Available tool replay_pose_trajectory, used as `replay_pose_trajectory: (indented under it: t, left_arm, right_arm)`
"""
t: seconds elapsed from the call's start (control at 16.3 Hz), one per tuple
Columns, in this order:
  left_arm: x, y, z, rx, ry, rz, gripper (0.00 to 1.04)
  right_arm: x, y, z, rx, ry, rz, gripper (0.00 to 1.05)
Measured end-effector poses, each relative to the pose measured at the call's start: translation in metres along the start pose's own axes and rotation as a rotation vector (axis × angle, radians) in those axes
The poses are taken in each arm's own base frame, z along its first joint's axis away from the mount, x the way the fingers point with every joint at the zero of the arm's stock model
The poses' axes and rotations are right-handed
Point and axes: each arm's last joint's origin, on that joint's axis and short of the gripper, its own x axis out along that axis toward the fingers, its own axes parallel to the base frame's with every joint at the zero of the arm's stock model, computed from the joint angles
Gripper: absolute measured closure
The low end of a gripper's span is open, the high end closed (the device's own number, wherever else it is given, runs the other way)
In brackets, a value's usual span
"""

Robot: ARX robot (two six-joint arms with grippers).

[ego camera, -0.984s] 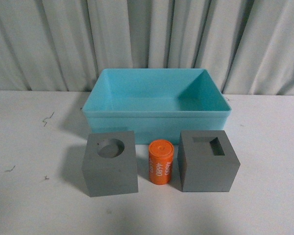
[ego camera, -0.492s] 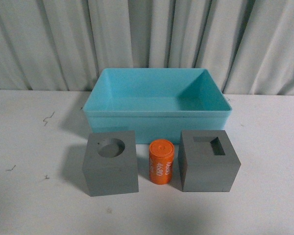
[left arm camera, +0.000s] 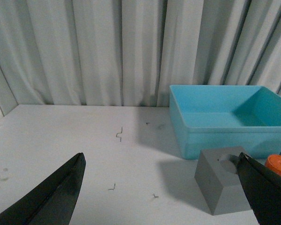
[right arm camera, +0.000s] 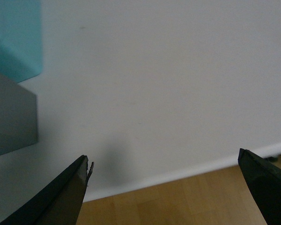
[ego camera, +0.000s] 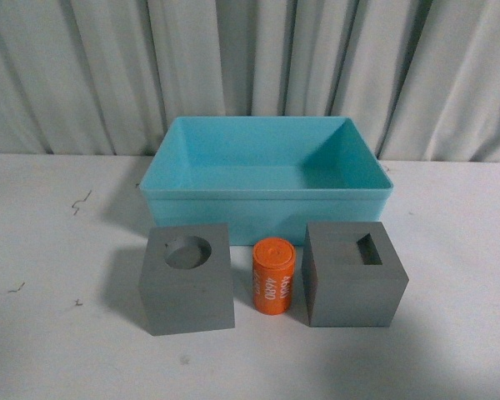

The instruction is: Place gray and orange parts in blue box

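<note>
Left gripper (left arm camera: 161,201) and right gripper (right arm camera: 164,194) both spread wide, holding nothing. I see the table (ego camera: 58,350) with the box (ego camera: 267,214) far centre. Near side: round-hole cube (ego camera: 187,287) left, square-hole cube (ego camera: 354,283) right, cylinder (ego camera: 273,279) upright between them, all outside the box.

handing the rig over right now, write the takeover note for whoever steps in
Left gripper: open, holding nothing.
Right gripper: open, holding nothing.
Parts: gray cube with round recess, orange cylinder and gray cube with rectangular recess stand in a row on the table, just in front of the blue box.
Done: nothing; the box holds no parts.
Left: put all three into the box.
</note>
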Motion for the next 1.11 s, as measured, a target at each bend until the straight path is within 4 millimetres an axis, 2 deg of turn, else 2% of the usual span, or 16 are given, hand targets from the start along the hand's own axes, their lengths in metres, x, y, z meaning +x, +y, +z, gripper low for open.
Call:
replay_pose_trajectory:
  t: [0.12, 0.37, 0.55, 0.74, 0.86, 0.98, 1.11]
  left_arm:
    - [0.0, 0.0, 0.0, 0.0, 0.0, 0.0, 0.07]
    - [0.0, 0.0, 0.0, 0.0, 0.0, 0.0, 0.07]
    - [0.0, 0.0, 0.0, 0.0, 0.0, 0.0, 0.07]
    - [0.0, 0.0, 0.0, 0.0, 0.0, 0.0, 0.07]
    - [0.0, 0.0, 0.0, 0.0, 0.0, 0.0, 0.07]
    - [0.0, 0.0, 0.0, 0.0, 0.0, 0.0, 0.07]
    - [0.0, 0.0, 0.0, 0.0, 0.0, 0.0, 0.07]
  right_arm:
    - [0.013, 0.019, 0.01, -0.088, 0.021, 0.117, 0.06]
    - [0.053, 0.048, 0.015, -0.191, 0.072, 0.175, 0.06]
    - [0.08, 0.063, 0.03, -0.22, 0.059, 0.189, 0.06]
    - [0.103, 0.075, 0.032, -0.212, 0.084, 0.194, 0.06]
    - [0.111, 0.09, 0.028, -0.226, 0.11, 0.221, 0.06]
    - [0.111, 0.112, 0.032, -0.247, 0.112, 0.273, 0.06]
    - [0.109, 0.126, 0.029, -0.272, 0.121, 0.306, 0.06]
